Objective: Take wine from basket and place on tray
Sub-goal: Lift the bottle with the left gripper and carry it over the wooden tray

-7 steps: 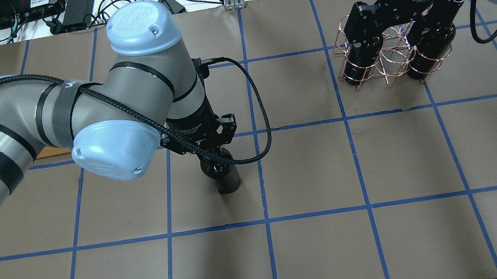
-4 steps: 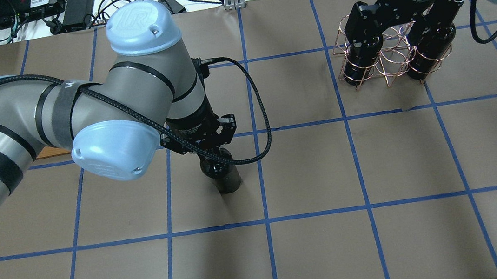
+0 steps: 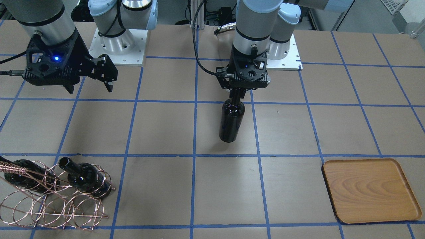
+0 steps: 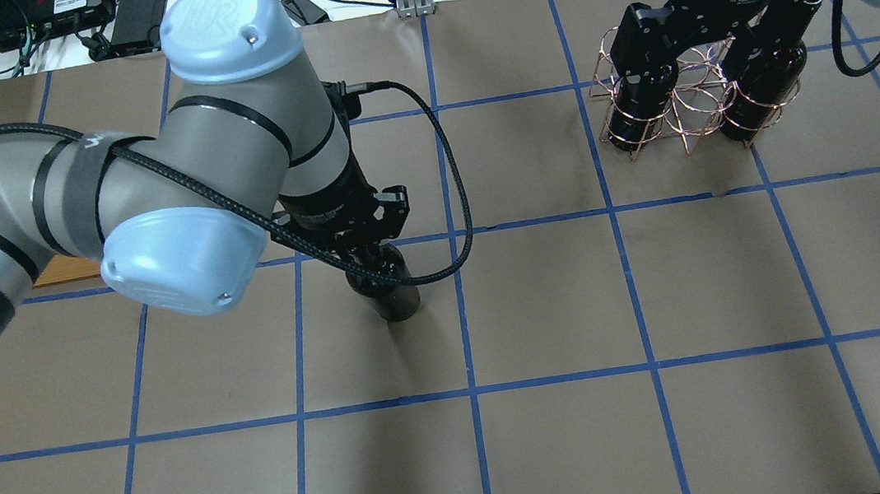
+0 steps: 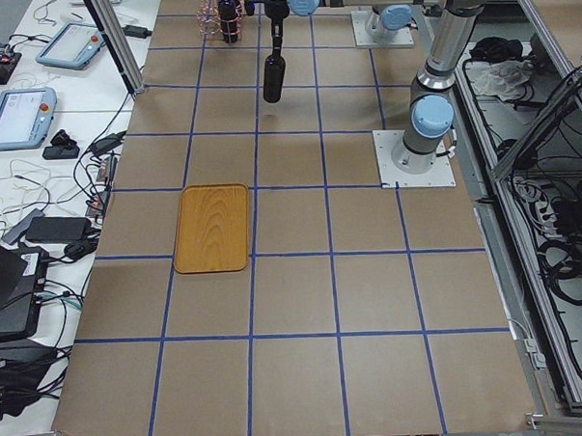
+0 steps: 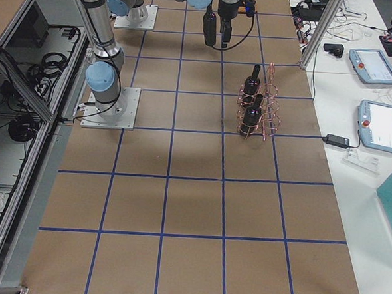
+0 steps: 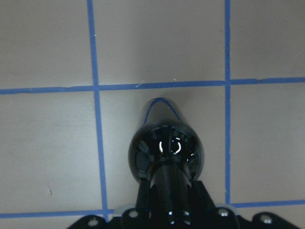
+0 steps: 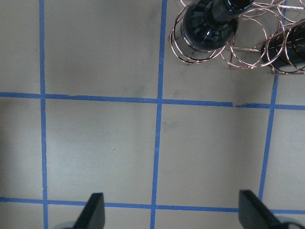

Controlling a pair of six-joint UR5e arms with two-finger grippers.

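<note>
My left gripper (image 3: 237,95) is shut on the neck of a black wine bottle (image 3: 231,122) and holds it upright over the middle of the table. The bottle also shows in the overhead view (image 4: 393,295) and the left wrist view (image 7: 166,151). The copper wire basket (image 3: 53,202) stands on the robot's right side and holds two more black bottles (image 3: 84,177) (image 3: 20,174). My right gripper (image 3: 88,84) is open and empty above the table beside the basket (image 8: 248,45). The wooden tray (image 3: 368,190) lies empty on the robot's left side, far from both grippers.
The table is covered in brown paper with a blue tape grid (image 3: 194,154). The arm bases (image 3: 116,46) stand at the robot's side of the table. Cables and tablets (image 5: 21,114) lie past the far table edge.
My left arm has shifted a little to the left and away from the robot with the bottle still in its grip. The right gripper stays open beside the basket.
</note>
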